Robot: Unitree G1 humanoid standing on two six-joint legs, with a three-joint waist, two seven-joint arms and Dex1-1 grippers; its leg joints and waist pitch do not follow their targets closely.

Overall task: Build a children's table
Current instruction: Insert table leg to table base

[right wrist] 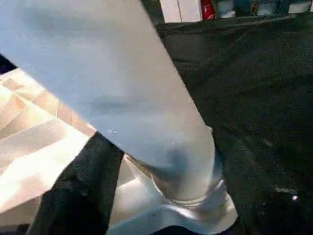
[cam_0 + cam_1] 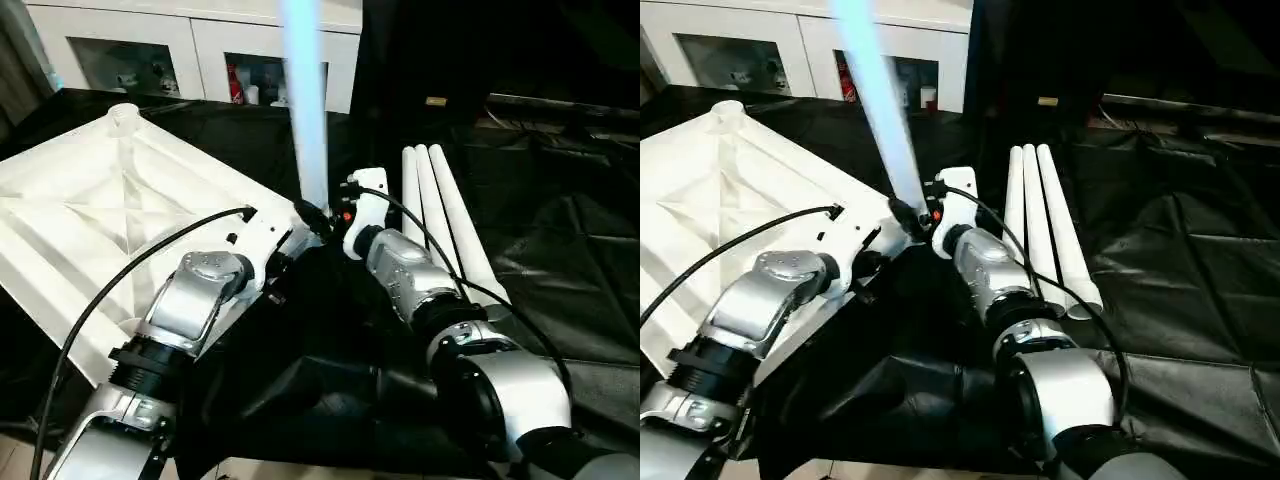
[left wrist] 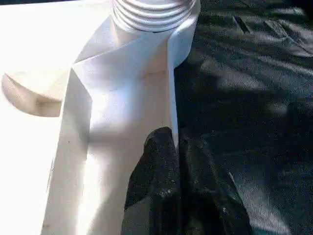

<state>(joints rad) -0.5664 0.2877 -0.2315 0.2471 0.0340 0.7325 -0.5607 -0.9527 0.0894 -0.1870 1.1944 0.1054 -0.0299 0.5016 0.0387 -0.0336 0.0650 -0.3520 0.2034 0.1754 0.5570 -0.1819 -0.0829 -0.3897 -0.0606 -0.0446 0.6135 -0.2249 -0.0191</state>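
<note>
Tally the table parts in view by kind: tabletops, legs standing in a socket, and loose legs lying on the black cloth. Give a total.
Tabletop, lying underside up: 1
Leg standing in a corner socket: 1
Loose legs lying side by side on the black cloth: 3
Total: 5 parts

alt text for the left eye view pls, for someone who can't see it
A white table leg stands upright in a near corner of the upturned white tabletop, with the right hand at its base. Three spare legs lie side by side on the black cloth.
</note>
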